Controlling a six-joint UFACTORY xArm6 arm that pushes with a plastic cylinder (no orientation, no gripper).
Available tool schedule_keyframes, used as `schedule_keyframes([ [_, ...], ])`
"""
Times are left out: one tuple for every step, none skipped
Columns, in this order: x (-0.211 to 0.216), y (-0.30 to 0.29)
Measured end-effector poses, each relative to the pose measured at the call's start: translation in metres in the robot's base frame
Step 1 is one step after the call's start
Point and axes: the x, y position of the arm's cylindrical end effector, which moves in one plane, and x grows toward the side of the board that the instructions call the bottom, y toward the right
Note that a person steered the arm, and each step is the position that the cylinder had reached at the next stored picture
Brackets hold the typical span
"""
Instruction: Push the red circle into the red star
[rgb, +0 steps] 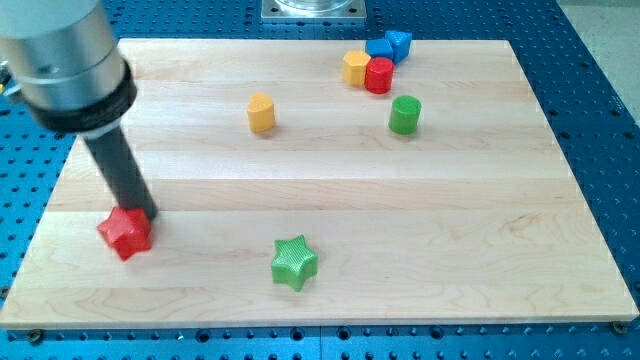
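The red circle (379, 75) stands near the view's top, right of centre, touching a yellow block (356, 67) on its left and blue blocks (390, 46) above it. The red star (125, 233) lies at the view's lower left. My tip (143, 212) rests against the red star's upper right edge, far from the red circle. The dark rod rises from there toward the view's upper left.
A yellow block (261, 112) stands left of centre near the top. A green circle (405, 114) sits below the red circle. A green star (294, 262) lies at the bottom centre. The wooden board (500, 230) ends in blue perforated table on all sides.
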Motion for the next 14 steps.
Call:
schedule_keyframes([
  [0.007,0.031],
  [0.035,0.033],
  [0.053,0.017],
  [0.035,0.087],
  [-0.029,0.203],
  [-0.098,0.353],
  [-0.191,0.426],
  [-0.286,0.404],
  [-0.295,0.364],
  [-0.267,0.329],
  [-0.238,0.286],
  [-0.209,0.250],
  [-0.171,0.204],
  [-0.129,0.151],
])
